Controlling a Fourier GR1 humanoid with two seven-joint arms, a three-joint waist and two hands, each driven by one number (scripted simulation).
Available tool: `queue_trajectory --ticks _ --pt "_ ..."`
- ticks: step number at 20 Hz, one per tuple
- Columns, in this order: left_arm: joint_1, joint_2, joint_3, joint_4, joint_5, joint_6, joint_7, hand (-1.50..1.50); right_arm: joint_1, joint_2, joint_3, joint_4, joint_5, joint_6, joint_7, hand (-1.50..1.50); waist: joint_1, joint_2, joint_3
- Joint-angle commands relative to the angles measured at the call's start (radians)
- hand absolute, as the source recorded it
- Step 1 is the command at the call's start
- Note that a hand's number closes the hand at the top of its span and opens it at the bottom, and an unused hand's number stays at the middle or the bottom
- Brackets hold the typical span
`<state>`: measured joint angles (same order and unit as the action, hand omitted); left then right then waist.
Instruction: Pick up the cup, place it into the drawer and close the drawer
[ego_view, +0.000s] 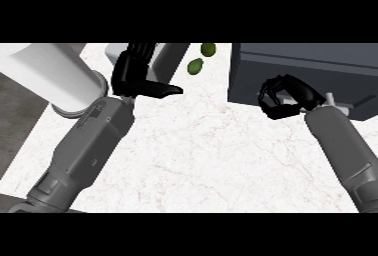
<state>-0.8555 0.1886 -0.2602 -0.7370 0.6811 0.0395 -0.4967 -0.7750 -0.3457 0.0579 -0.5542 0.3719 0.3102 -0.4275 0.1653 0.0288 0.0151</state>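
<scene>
Drawer unit (295, 70): dark grey box at the far right of the marble counter (207, 160); flat matte top, hard straight edges.
Right hand (284, 97): over the unit's near edge, fingers curled tight into a ring; whether anything sits inside the curl, cannot tell.
Cup: not visible anywhere; likely already down in the drawer. Not confirmable.
Left hand (136, 75): well left of the unit, fingers straight and pointing away, thumb sticking out toward the unit, holding nothing.
White cylinder (55, 75): further left again, smooth, matte, lying at a slant.
Green ovals (201, 57): two small glossy shapes just left of the unit's far corner.
Step in hand (judgement): pushing the drawer shut.
Doing it well: push the front straight in until it sits flush, then lift clear.
Counter texture: pale, faint pink veining, smooth.
</scene>
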Motion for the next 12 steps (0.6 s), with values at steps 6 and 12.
queue_trajectory --ticks 6,12 --pt "0.039 0.021 -0.005 -0.027 0.006 -0.042 0.009 -1.5 -0.169 -0.141 -0.102 0.013 -0.035 -0.038 0.073 1.5 0.044 0.019 -0.012" --pt "0.039 0.011 -0.006 -0.048 0.014 -0.052 0.015 -1.5 -0.15 -0.145 -0.107 -0.011 -0.058 -0.002 0.076 1.5 0.056 0.022 -0.012"
